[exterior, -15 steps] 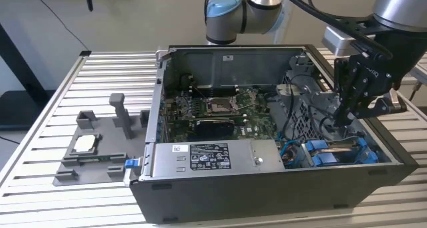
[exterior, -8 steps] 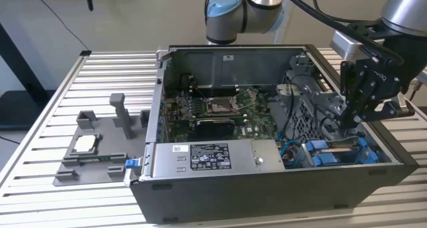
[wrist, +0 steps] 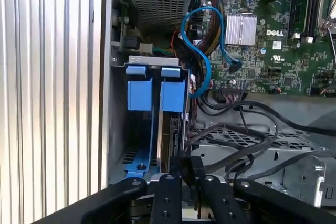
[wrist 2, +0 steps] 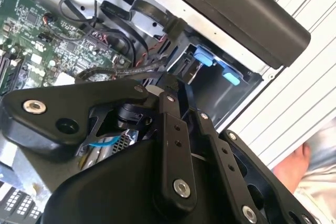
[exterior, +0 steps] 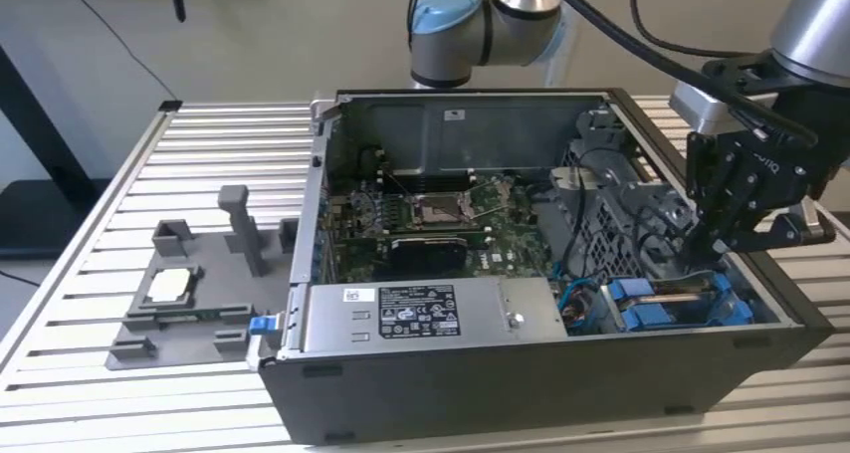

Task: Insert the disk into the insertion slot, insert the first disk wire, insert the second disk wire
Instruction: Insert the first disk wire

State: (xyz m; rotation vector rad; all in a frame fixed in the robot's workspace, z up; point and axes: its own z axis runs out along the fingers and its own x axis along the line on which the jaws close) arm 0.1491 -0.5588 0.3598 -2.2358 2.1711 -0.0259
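The gripper (wrist: 190, 174) is clenched on a black wire plug (wrist: 192, 167). Just beside it, the disk (wrist: 170, 129) stands on edge in its blue carrier, seated in the insertion slot (wrist: 118, 129). In the exterior view the gripper (exterior: 691, 259) reaches into the open computer case (exterior: 531, 393) at that view's right. The case rests on a slatted metal table (exterior: 133, 393), with a grey fixture (exterior: 173, 309) at the view's left.
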